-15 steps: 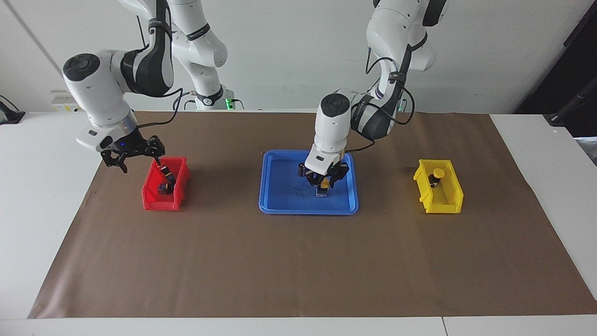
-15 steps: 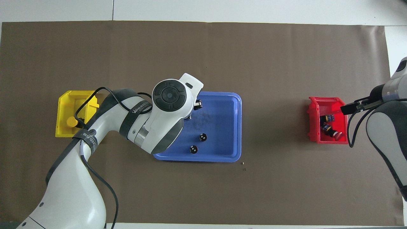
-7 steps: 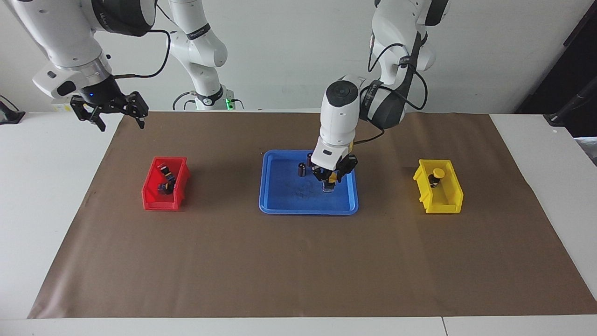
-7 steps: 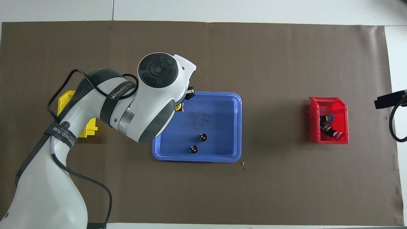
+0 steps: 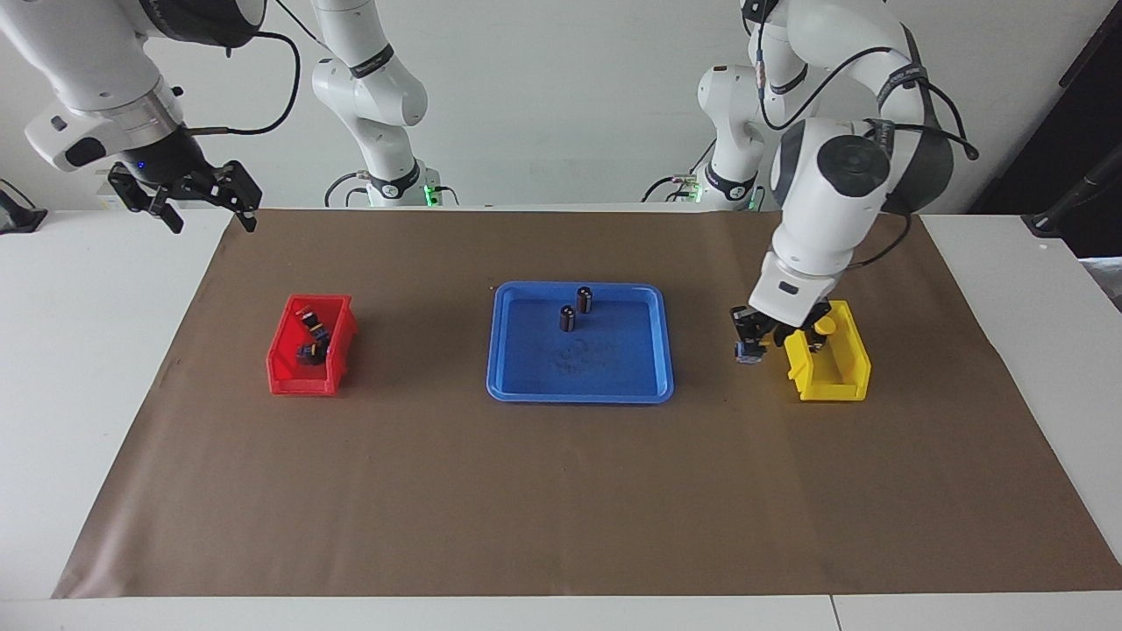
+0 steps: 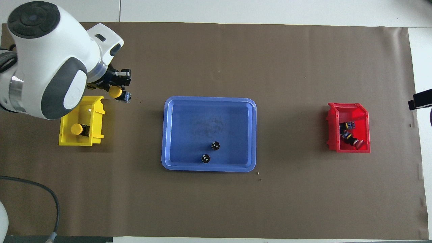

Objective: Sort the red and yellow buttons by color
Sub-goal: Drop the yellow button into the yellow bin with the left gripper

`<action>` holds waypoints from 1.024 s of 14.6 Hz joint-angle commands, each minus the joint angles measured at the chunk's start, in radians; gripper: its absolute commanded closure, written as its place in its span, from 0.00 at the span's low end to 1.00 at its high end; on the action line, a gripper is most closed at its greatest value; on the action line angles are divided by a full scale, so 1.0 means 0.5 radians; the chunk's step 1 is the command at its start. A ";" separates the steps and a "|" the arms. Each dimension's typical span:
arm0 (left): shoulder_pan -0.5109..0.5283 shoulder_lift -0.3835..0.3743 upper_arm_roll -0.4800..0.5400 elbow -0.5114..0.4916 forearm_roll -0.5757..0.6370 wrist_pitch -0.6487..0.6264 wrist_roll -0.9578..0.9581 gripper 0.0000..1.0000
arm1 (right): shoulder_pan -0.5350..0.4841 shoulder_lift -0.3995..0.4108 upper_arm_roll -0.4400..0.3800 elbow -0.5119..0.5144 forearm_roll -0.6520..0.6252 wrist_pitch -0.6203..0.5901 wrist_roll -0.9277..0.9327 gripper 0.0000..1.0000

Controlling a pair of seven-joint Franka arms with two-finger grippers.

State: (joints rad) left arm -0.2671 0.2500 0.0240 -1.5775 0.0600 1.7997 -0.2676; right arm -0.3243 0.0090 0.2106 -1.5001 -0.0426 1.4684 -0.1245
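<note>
Facing view: our left claw pinches a yellow button in the air beside the yellow bin, toward the left arm's end of the worktop. Our right claw waits spread near its corner.

Overhead view: we should centre the button over the bin before releasing; both red buttons lie in the red bin.

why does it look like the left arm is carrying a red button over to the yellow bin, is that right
Not quite: the button held in the left gripper has a yellow cap, not red. The overhead view shows it by the yellow bin. Both red buttons already lie in the red bin.
</note>
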 commanded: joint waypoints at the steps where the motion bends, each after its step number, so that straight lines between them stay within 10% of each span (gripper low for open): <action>1: 0.178 -0.030 -0.026 -0.112 0.030 0.152 0.231 0.99 | 0.310 0.019 -0.334 0.046 -0.001 -0.016 0.049 0.00; 4: 0.334 -0.073 -0.026 -0.259 0.030 0.336 0.394 0.99 | 0.523 0.010 -0.583 0.021 0.011 -0.019 0.050 0.00; 15: 0.457 -0.340 -0.020 -0.999 0.033 0.892 0.419 0.99 | 0.550 -0.012 -0.642 -0.009 0.024 -0.019 0.126 0.00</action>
State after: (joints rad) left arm -0.0608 0.1326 0.0234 -1.9847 0.0600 2.1789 -0.0717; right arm -0.0576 0.0104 -0.0816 -1.4956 -0.0426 1.4588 -0.0760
